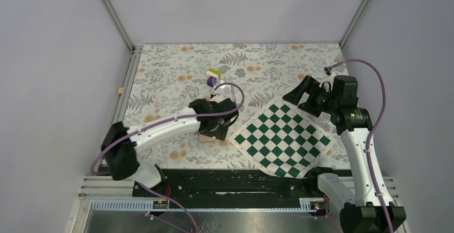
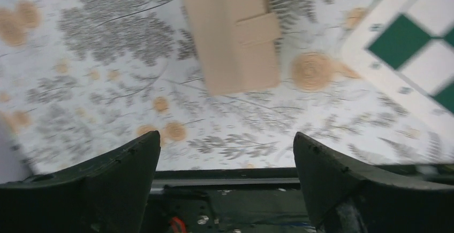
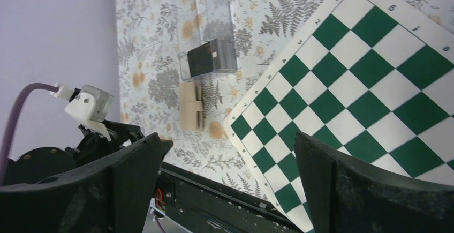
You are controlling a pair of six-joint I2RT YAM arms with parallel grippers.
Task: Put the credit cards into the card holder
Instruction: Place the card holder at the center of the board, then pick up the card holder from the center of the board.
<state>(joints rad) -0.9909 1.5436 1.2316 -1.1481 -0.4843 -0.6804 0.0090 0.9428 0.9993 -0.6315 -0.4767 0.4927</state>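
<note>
The card holder [image 2: 233, 29] is a tan wallet lying shut on the floral cloth; it also shows in the right wrist view [image 3: 191, 106] and under the left arm [image 1: 206, 137]. My left gripper [image 2: 225, 147] hovers just above it [image 1: 214, 121], open, with nothing between its fingers. The black credit cards [image 3: 211, 58] lie at the near end of a clear plastic case [image 3: 210, 19], just beyond the wallet. My right gripper [image 3: 230, 147] is open and empty, raised high at the right over the checkerboard's far corner [image 1: 297, 98].
A green-white checkerboard [image 1: 281, 136] lies at an angle right of the wallet, its near corner overhanging the black rail [image 1: 225, 182]. A purple-green-white block cluster [image 1: 213, 76] sits at the case's far end. Grey walls close off three sides.
</note>
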